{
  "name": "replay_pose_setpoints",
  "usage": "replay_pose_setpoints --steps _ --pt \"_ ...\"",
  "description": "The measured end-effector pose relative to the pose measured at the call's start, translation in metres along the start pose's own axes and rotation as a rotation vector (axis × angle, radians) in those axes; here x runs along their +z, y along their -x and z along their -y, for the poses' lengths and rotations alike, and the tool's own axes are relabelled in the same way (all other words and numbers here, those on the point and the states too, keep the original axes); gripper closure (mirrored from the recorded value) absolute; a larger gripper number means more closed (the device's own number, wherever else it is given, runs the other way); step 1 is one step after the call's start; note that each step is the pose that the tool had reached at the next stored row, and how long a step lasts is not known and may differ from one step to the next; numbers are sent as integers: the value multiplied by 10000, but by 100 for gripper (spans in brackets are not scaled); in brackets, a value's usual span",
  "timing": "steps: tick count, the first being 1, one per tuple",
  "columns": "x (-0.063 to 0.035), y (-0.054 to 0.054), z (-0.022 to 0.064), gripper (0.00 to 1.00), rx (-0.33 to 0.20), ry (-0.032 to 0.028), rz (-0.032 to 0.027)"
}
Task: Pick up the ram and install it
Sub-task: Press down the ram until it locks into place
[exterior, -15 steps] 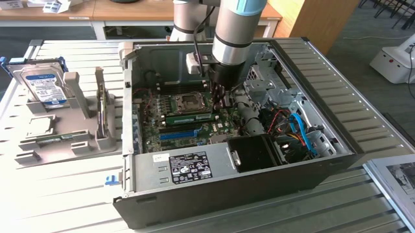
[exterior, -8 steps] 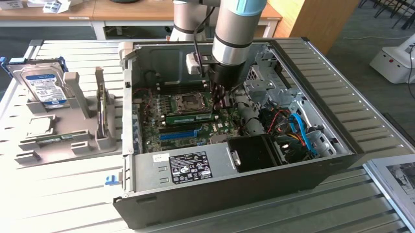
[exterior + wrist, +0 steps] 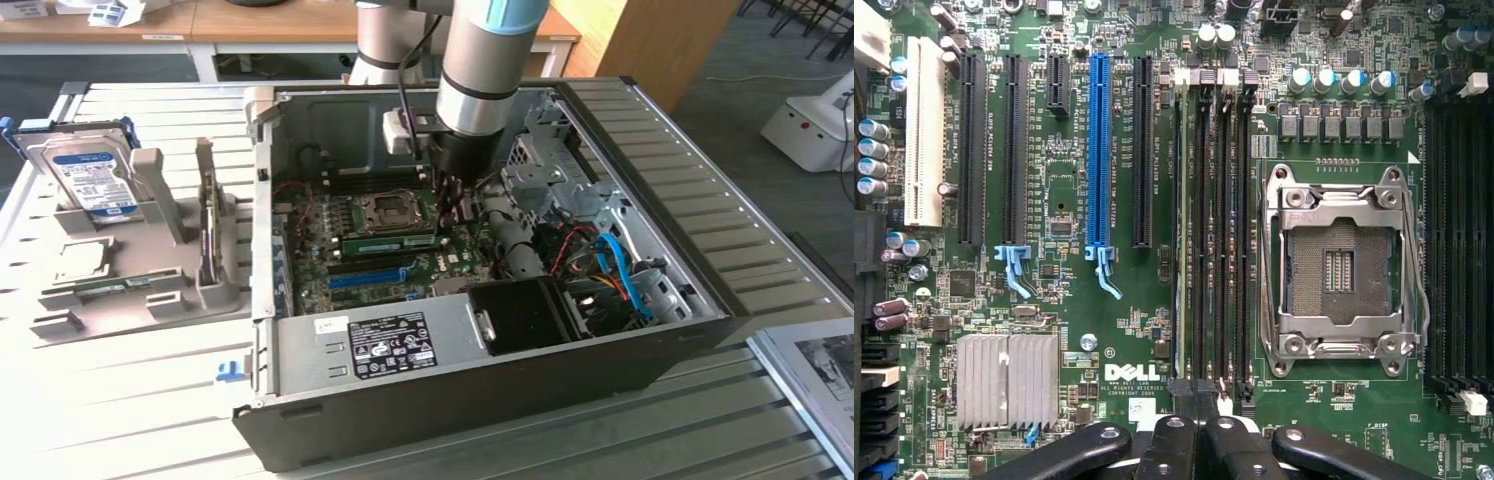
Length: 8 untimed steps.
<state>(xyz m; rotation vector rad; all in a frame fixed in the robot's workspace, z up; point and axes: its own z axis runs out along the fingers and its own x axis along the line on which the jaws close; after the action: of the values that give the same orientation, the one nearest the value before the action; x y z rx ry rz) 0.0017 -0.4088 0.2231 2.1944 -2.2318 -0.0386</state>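
Your gripper (image 3: 1194, 420), jaws pinched narrow, presses the thin green ram stick (image 3: 390, 241) directly beneath it; off-centre force could leave it half-seated.

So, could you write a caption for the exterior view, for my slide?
Robot gripper shut, down inside the open computer case, over the ram on the motherboard.

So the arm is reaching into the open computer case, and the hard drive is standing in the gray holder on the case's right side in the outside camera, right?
Not quite. In the exterior view the arm's gripper does reach into the open computer case, but the hard drive stands in the gray holder on the exterior view's left, not right.
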Motion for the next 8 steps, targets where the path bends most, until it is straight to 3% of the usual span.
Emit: replay_pose_setpoints --steps 8 --pt "1 0 0 90 1 2 5"
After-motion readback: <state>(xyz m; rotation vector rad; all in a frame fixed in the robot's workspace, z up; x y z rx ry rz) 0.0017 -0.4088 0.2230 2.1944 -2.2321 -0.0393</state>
